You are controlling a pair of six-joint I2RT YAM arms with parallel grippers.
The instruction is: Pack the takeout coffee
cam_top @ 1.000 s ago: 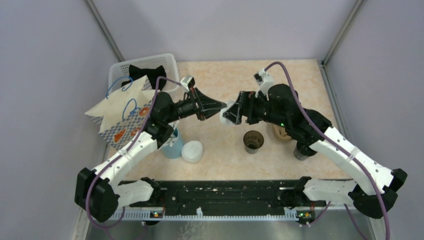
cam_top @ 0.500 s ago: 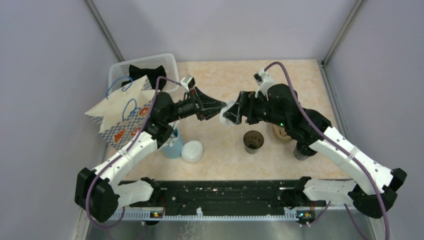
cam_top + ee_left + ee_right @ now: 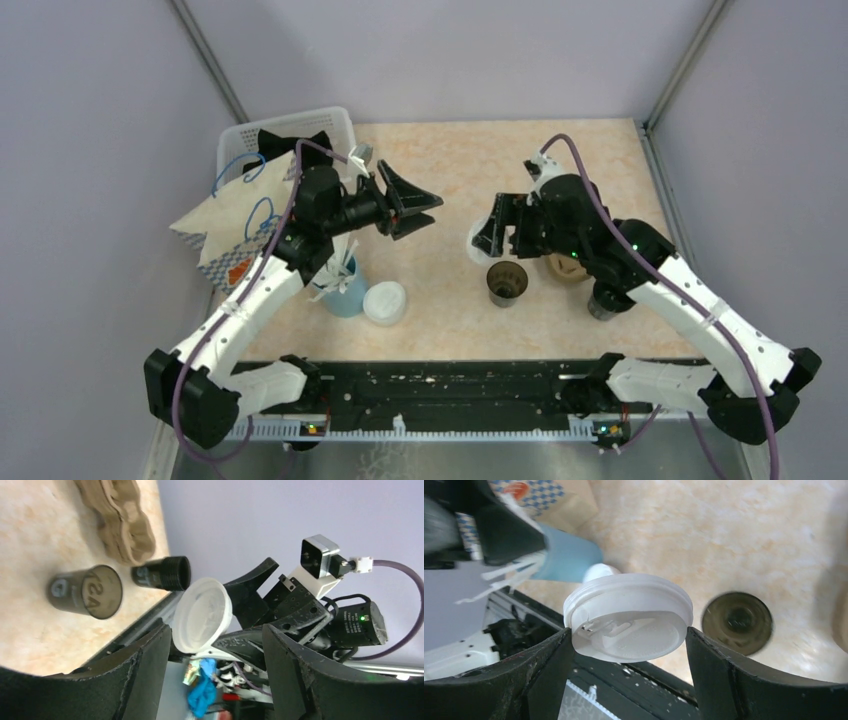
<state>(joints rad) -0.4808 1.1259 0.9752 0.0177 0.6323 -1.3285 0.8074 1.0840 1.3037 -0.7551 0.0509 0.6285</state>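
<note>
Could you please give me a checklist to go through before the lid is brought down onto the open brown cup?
1. Grip: white round plastic lid clamped in the right gripper: ok.
2. Clearance: left gripper open, apart from the lid: ok.
3. Target: dark brown translucent disposable cup upright, mouth uncovered: ok.
4. Alignment: lid directly over the cup: not ok, it hangs off to one side.
5. Tilt: lid level with the cup's rim: cannot tell.
</note>
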